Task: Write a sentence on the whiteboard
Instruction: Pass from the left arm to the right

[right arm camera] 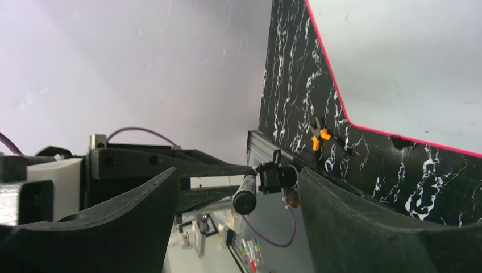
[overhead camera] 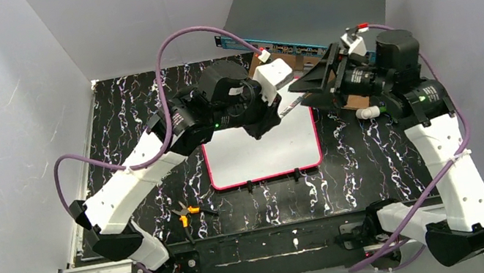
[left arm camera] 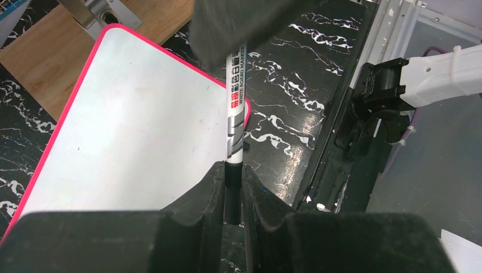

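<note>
The whiteboard (overhead camera: 264, 151), white with a pink-red frame, lies flat in the middle of the black marbled table; it also shows in the left wrist view (left arm camera: 131, 131) and the right wrist view (right arm camera: 409, 62). Its visible surface is blank; the sentence is not in view. My left gripper (overhead camera: 277, 117) (left arm camera: 233, 187) is shut on the black cap end of a white board marker (left arm camera: 236, 108) (overhead camera: 291, 107) above the board's far right corner. My right gripper (overhead camera: 300, 93) (right arm camera: 237, 170) is open around the marker's black rear end (right arm camera: 244, 199), fingers (right arm camera: 364, 227) apart from it.
Orange-handled pliers (overhead camera: 185, 213) (right arm camera: 318, 136) lie on the table near the front left of the board. A teal network box (overhead camera: 284, 48) and a wooden plate (left arm camera: 51, 62) sit behind the board. A metal rail (overhead camera: 243, 247) runs along the near table edge.
</note>
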